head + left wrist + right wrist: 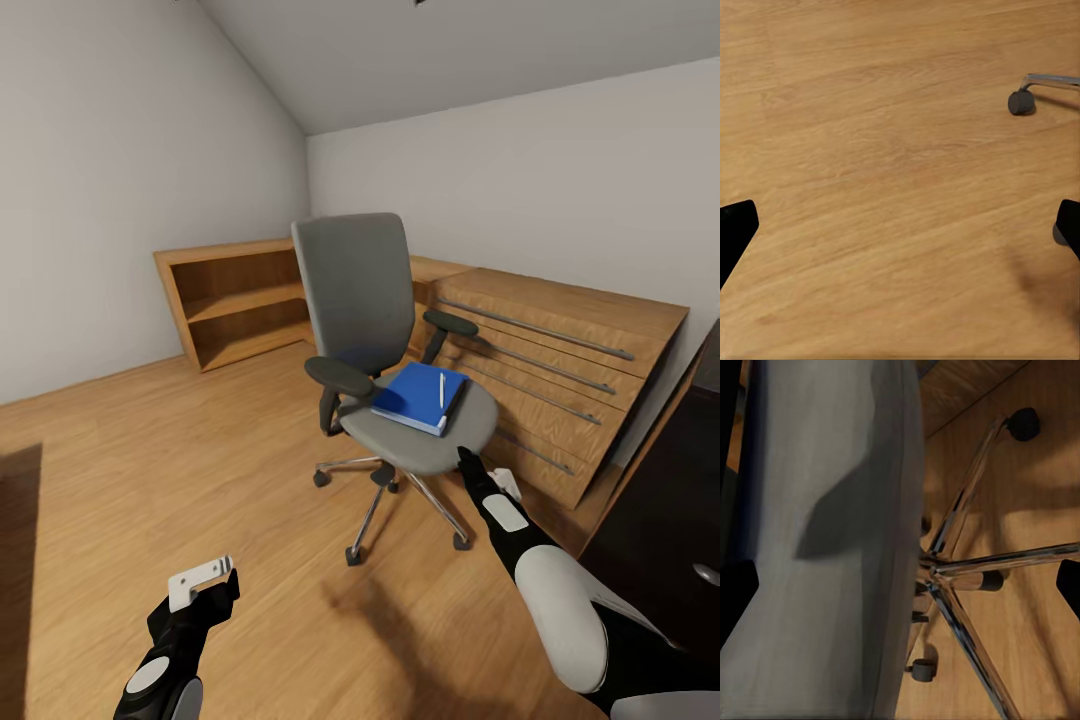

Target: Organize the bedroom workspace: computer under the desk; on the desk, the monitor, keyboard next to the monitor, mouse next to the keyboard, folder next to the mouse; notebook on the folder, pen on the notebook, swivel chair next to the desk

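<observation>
With open jaws at the swivel chair [400, 400] seat edge, the right gripper [466, 458] should slide under the folder [418, 397], keeping it level.

Matt grey cloth swivel chair [400, 400] on glossy metal legs over smooth wooden floor [180, 470].

The floor [150, 470] is of light brown wood planks with a visible grain. Against the far left wall stands a low open bookshelf [235, 300] of the same warm wood, with one shelf board inside. To the right, along the back wall, there is a wide wooden dresser [560, 370] with several long metal handles [535, 329] across its drawers. The walls [100, 180] are plain pale grey, and the ceiling [450, 50] slopes down toward the back wall.
</observation>
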